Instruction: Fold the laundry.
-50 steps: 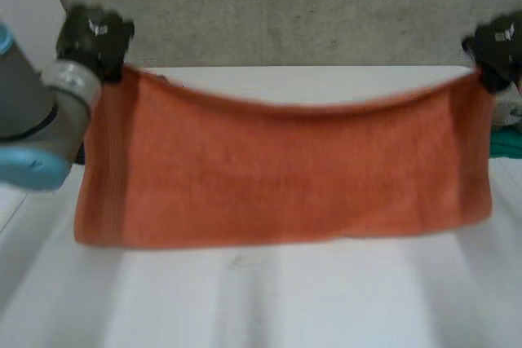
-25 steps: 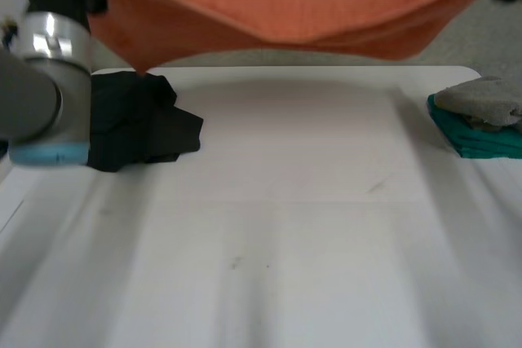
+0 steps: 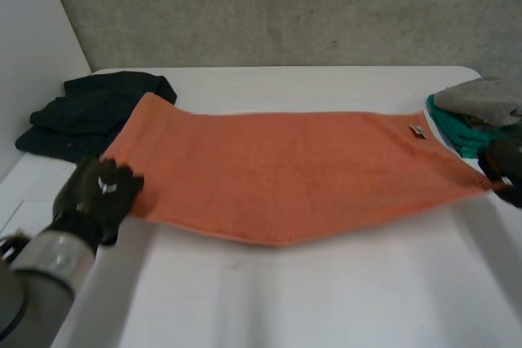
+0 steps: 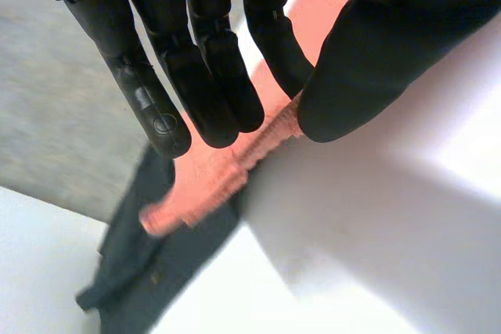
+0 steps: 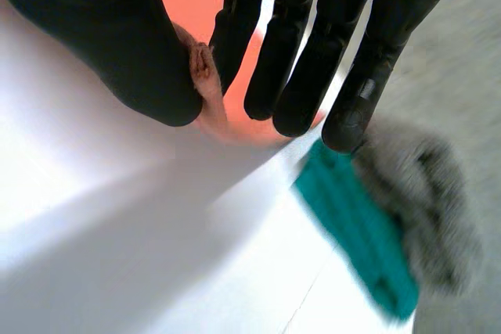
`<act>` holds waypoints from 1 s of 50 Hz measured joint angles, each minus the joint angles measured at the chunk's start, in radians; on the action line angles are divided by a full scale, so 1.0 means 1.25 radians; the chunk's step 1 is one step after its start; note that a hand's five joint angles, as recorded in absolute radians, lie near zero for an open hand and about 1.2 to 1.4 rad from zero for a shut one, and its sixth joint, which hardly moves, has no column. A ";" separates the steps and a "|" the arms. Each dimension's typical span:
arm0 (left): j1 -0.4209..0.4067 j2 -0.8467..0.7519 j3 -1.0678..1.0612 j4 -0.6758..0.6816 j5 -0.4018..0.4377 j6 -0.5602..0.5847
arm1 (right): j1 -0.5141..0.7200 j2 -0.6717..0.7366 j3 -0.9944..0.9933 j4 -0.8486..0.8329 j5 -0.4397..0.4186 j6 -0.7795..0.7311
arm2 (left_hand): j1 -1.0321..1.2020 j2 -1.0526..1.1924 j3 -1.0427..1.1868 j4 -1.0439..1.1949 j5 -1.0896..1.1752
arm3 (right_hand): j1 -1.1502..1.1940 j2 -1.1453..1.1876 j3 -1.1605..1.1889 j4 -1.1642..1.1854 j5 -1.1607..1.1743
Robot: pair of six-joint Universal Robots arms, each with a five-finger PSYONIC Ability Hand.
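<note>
— With only its far part lying on the white table (image 3: 326,299), the orange rectangular terry towel (image 3: 285,177) is being held at both near corners, isn't it?

— Yes. The left hand (image 3: 98,193) is pinching the towel's near left corner between thumb and straight fingers, and the right hand (image 3: 507,165) is pinching its near right corner the same way.

— What is looking risky?

— Both pinches are catching only a thin bit of hem, so I'm judging a corner could be slipping out on a lift. The towel's near edge is also bowing out at the middle, so a fold from here may be coming out crooked.

— And around the towel?

— A crumpled black garment (image 3: 98,107) is touching the towel's far left corner and may be getting dragged along. A folded teal cloth (image 3: 457,132), with a grey fuzzy cloth (image 3: 481,99) sitting on top, is lying just beside the towel's right end, close to the right hand.

— Any baskets?

— Both piles are sitting bare on the table, not in anything.
</note>
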 measured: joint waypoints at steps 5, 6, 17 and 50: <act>-0.002 0.093 -0.015 -0.192 0.002 0.059 | -0.070 -0.026 -0.001 0.250 -0.007 -0.195 | 0.000 0.000 0.000 0.000 0.000 | 0.000 0.000 0.000 0.000 0.000; -0.003 0.100 -0.012 -0.214 0.004 0.062 | -0.081 -0.027 -0.006 0.298 -0.005 -0.233 | 0.000 0.000 0.000 0.000 0.000 | 0.000 0.000 0.000 0.000 0.000; 0.005 0.080 0.097 -0.327 0.084 0.053 | -0.076 0.032 -0.072 0.362 0.032 -0.285 | 0.000 0.000 0.000 0.000 0.000 | 0.000 0.000 0.000 0.000 0.000; -0.018 -0.799 0.862 0.234 -0.012 0.057 | 0.323 0.656 -0.685 -0.361 0.390 0.094 | 0.000 0.000 0.000 0.000 0.000 | 0.000 0.000 0.000 0.000 0.000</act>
